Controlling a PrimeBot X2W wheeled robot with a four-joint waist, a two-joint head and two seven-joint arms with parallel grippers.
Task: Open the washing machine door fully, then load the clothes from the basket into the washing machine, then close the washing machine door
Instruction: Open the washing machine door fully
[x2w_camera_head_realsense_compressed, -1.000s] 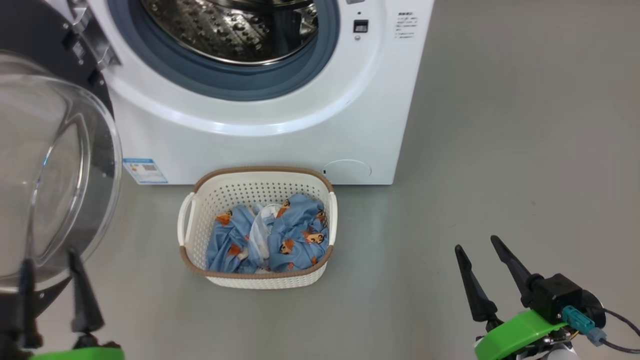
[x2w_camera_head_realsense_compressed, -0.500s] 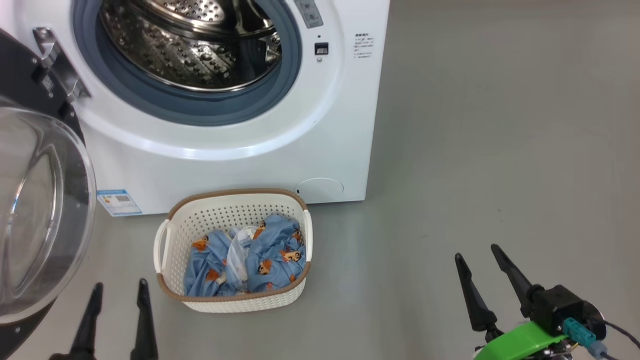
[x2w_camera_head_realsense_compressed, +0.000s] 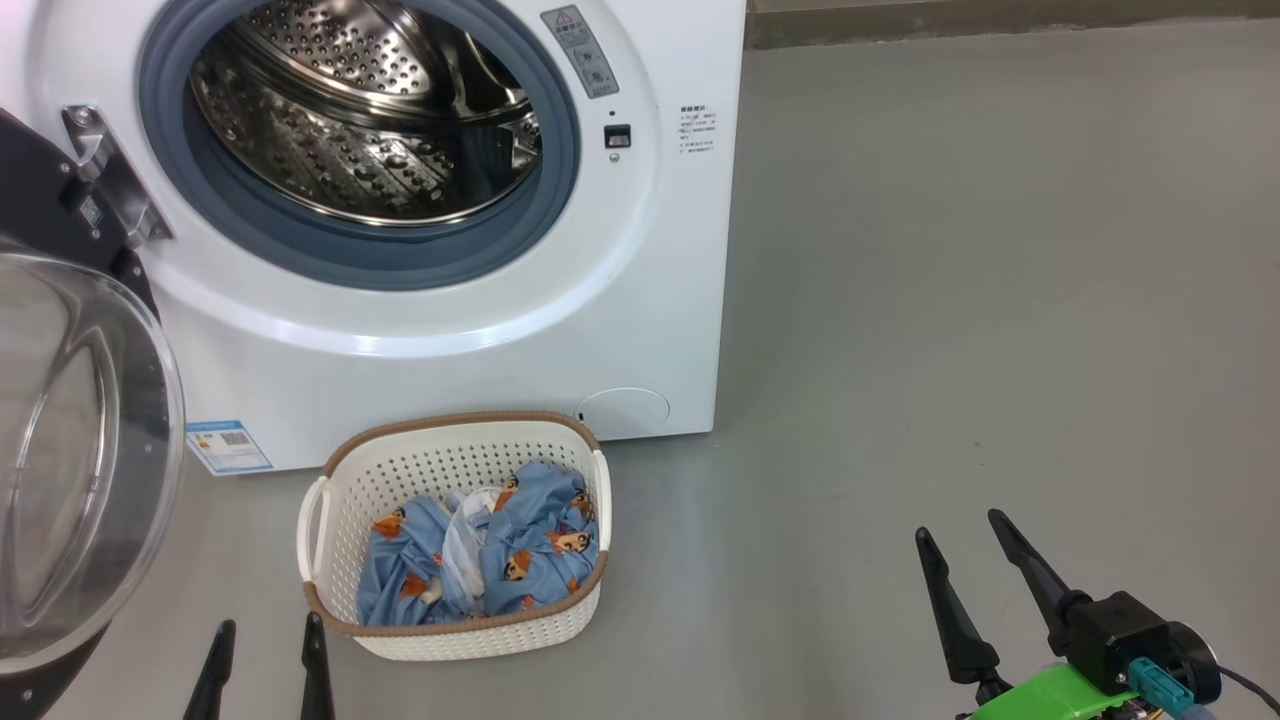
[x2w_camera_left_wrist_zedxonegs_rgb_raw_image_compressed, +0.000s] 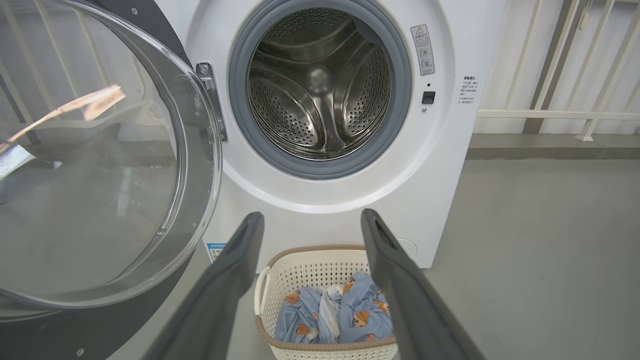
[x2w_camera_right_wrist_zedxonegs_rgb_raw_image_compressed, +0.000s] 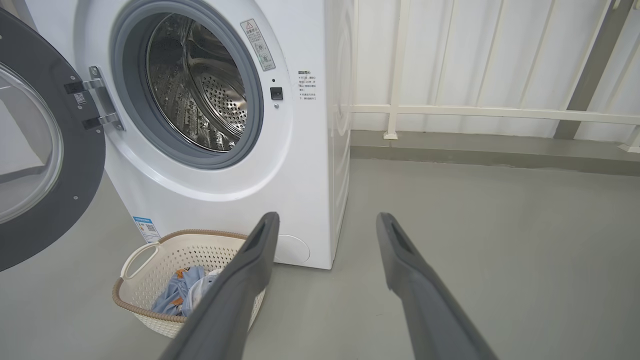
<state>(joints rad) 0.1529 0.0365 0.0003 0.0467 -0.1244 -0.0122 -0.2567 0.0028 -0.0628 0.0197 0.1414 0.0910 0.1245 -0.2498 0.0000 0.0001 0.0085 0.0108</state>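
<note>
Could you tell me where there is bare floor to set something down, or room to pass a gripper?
The floor right of the washing machine and basket, out to the right gripper, is bare. The drum mouth is unobstructed. Crowded on the left: the open washing machine door stands close beside the basket and left gripper.

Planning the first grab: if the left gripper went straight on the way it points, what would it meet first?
Probably the white front of the washing machine, just below the drum. The open left gripper seems aimed above the basket and the clothes in it, though depth is unclear.
</note>
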